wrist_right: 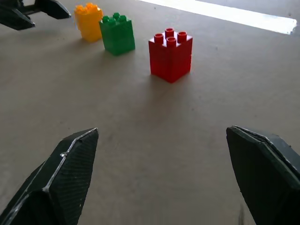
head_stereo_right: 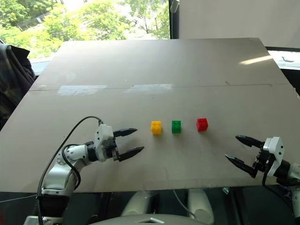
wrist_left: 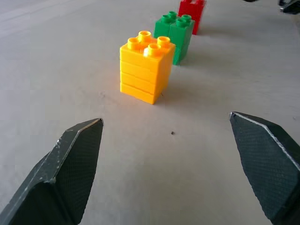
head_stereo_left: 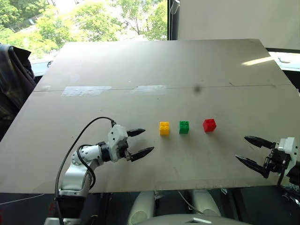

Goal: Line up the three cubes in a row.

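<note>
Right now you've got the yellow cube [head_stereo_left: 164, 128], the green cube [head_stereo_left: 184, 127] and the red cube [head_stereo_left: 209, 125] standing in a row on the bench [head_stereo_left: 154, 61], running parallel to its near edge, roughly midway between the left and right edges and closer to the near edge than the far one. Yellow sits at the left end, green just beside it with a small gap, red at the right end with a slightly wider gap. All three are upright, studs on top, none touching.

Your left end effector [head_stereo_left: 141, 142] hovers near the yellow cube on its left-edge side, fingers spread apart and holding nothing. Your right end effector [head_stereo_left: 251, 151] sits by the near right corner, well apart from the red cube, fingers likewise spread wide and empty.
</note>
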